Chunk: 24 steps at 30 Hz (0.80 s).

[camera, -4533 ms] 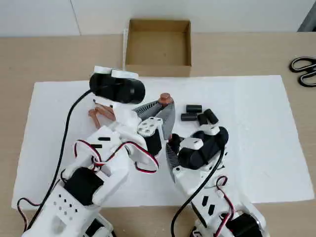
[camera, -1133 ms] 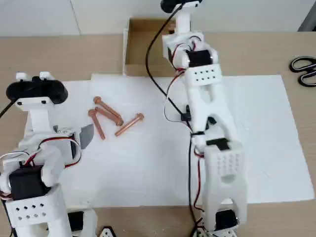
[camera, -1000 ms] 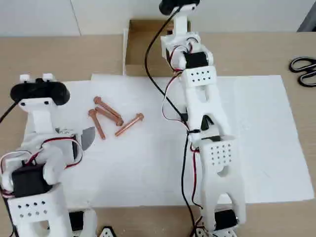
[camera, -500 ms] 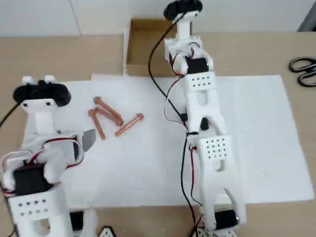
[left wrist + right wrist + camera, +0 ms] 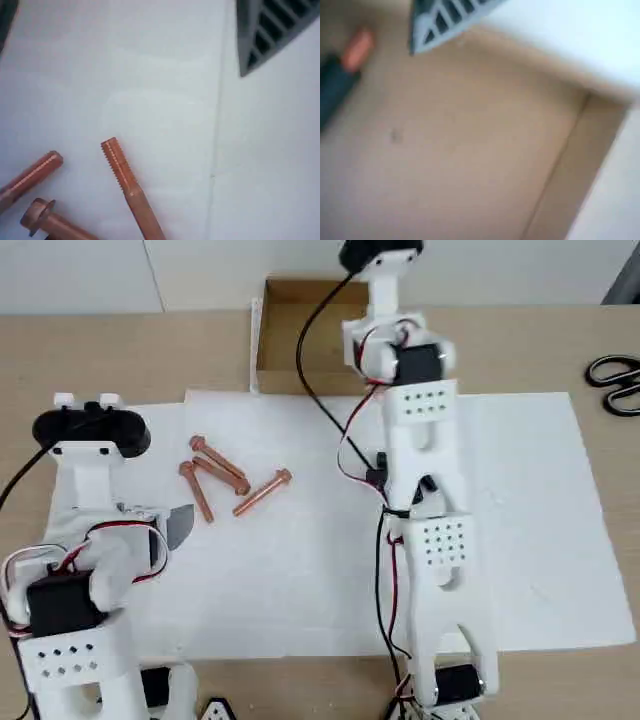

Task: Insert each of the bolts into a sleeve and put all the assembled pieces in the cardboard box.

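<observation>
My left arm stands at the near left corner of the table (image 5: 150, 350), over the left end of the white sheet (image 5: 540, 500) that covers most of the tabletop. My left pincer (image 5: 178, 524) hangs low above that sheet with its jaws apart and nothing between them. In my left wrist view one grey finger (image 5: 272, 30) sits at one side, a dark edge of the other shows at the opposite corner, and bare sheet lies across the gap.

Just beside this pincer, toward the middle of the sheet, four copper bolts (image 5: 225, 475) lie in a loose bunch, none of them in a sleeve. Three lie close together, two with their heads toward the far left corner, the middle one with its head toward the near right. The fourth bolt (image 5: 262, 493) slants the other way, its head toward the far right.

My right arm reaches from the near edge, right of the middle, across the sheet to the cardboard box (image 5: 290, 335), which stands at the middle of the far edge. My right pincer (image 5: 415, 42) hangs inside the box. One grey finger shows there with nothing against its tip, so I take this pincer as apart and holding nothing. One assembled piece (image 5: 340, 75), a black sleeve with a copper bolt end poking out, lies on the box floor, clear of that finger. I cannot tell which corner of the box it is in.

Scissors (image 5: 615, 380) lie at the right edge of the table, near the far right corner.
</observation>
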Available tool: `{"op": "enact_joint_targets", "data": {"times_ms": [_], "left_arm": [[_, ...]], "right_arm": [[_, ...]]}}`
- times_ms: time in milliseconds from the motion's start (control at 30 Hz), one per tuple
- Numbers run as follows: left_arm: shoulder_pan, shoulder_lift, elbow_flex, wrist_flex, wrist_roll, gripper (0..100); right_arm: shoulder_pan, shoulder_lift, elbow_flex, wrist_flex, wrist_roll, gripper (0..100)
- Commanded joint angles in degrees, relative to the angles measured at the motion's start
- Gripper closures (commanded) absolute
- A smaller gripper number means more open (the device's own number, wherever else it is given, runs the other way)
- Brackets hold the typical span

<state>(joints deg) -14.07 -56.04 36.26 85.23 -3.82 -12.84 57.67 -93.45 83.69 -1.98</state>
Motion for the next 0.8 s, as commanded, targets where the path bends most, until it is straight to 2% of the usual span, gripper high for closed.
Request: {"op": "enact_joint_targets", "data": {"times_ms": [0,100,367,533,767], "left_arm": [[-0.3,-0.5,-0.2,0.1,-0.4,71],[-0.1,-0.5,0.0,0.1,-0.2,71],[0.0,-0.5,3.8,-0.2,-0.2,71],[0.0,-0.5,4.8,-0.5,-0.1,71],[-0.3,-0.5,4.8,-0.5,-0.1,71]], "right_arm": [[0.8,-12.4,-2.9,10.6,0.3,73.4],[1.4,-17.4,-2.9,15.1,0.5,73.4],[2.3,-29.1,1.7,16.5,0.8,73.5],[2.2,-44.4,24.6,16.6,0.8,73.5],[2.3,-72.7,70.6,16.0,0.7,73.5]]}}
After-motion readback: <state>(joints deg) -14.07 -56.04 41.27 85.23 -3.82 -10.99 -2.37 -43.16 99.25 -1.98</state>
